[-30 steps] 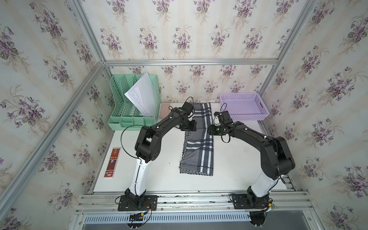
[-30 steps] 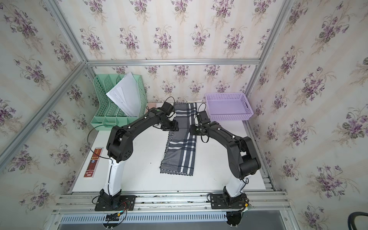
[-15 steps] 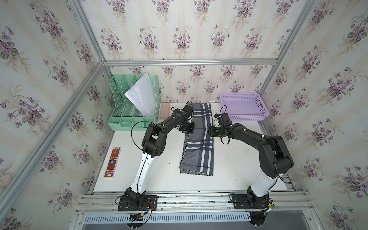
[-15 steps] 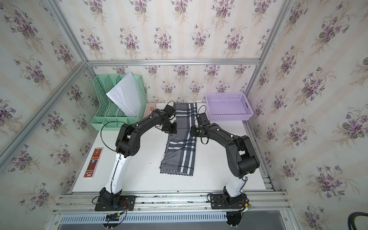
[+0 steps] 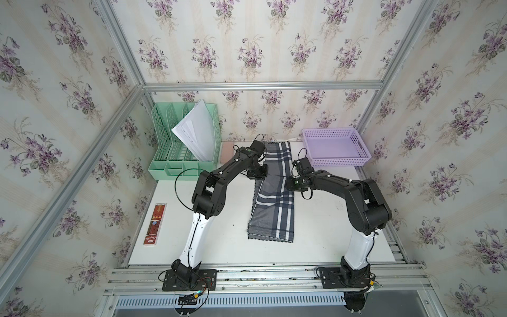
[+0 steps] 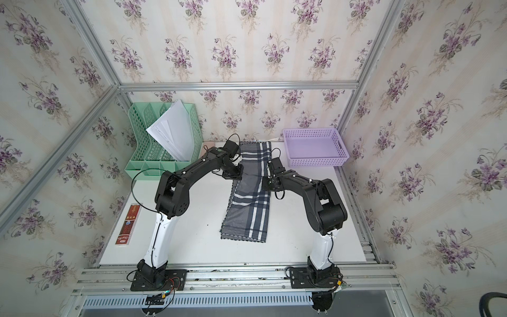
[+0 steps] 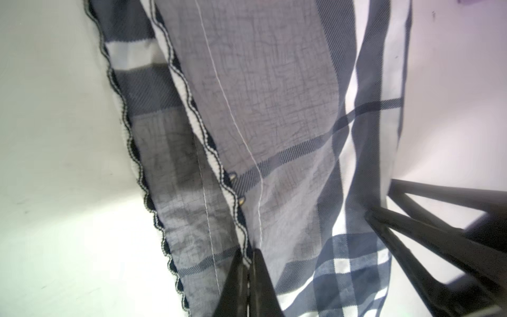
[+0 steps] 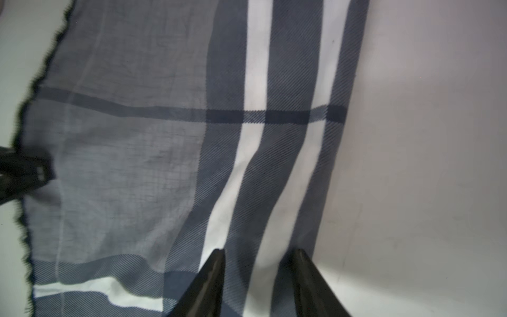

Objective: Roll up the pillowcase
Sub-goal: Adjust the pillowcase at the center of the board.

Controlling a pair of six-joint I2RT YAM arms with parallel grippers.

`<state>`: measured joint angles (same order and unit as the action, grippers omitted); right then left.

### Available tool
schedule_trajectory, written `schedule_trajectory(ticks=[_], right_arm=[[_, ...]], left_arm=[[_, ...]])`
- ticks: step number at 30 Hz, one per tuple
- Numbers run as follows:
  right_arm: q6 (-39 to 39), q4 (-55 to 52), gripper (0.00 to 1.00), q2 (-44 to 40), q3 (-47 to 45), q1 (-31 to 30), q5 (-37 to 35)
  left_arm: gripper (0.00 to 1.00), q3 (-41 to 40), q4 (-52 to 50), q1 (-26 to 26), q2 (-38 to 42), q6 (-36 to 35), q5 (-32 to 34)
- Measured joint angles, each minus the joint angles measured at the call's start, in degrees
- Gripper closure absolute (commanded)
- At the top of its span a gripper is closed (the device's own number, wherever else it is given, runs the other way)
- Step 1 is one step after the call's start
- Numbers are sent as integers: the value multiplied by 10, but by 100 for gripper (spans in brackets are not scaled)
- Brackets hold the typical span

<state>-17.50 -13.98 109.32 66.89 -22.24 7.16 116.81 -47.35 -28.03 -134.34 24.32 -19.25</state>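
Note:
The pillowcase [image 5: 274, 197] [image 6: 249, 203], grey with navy and white plaid, lies folded into a long strip down the middle of the white table [image 5: 227, 247]. My left gripper [image 5: 258, 174] [image 7: 248, 254] is shut on the upper layer's dark scalloped edge along the strip's left side, towards the far end. A lower scalloped layer [image 7: 164, 192] lies flat beside it. My right gripper [image 5: 290, 184] [image 8: 259, 254] is at the strip's right edge, level with the left one. Its jaws are open and stand astride the striped border of the pillowcase [image 8: 137, 164].
A green file rack [image 5: 183, 148] holding white papers [image 5: 196, 131] stands at the back left. A purple basket [image 5: 334, 148] sits at the back right. A flat red box [image 5: 155, 223] lies near the left table edge, and a pink object [image 5: 227, 151] lies beside the rack.
My left gripper has closed onto the pillowcase's scalloped edge. The right gripper's jaws have narrowed a little at the right edge. The strip itself lies as before.

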Motion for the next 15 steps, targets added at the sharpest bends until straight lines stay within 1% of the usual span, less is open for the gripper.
schedule_trajectory(ticks=[2,5,7,11,12,13,14,15], right_arm=[[4,-1,79,11,3,-2,-1],[10,1,90,25,15,-3,-3],[10,1,94,34,24,-5,-6],[10,11,95,49,37,-6,-16],[10,19,96,52,38,-6,-17],[10,24,95,55,38,-6,-18],[10,27,91,56,39,-6,-19],[10,28,82,57,40,-6,-20]], left_arm=[[100,-3,1,2,1,2,1],[100,-10,0,8,1,6,11],[100,-18,2,13,2,10,14],[99,-43,6,26,5,23,22],[96,-44,6,28,5,26,23],[88,-44,7,30,3,27,25],[72,-43,7,30,2,27,27],[66,-41,8,30,-1,26,31]])
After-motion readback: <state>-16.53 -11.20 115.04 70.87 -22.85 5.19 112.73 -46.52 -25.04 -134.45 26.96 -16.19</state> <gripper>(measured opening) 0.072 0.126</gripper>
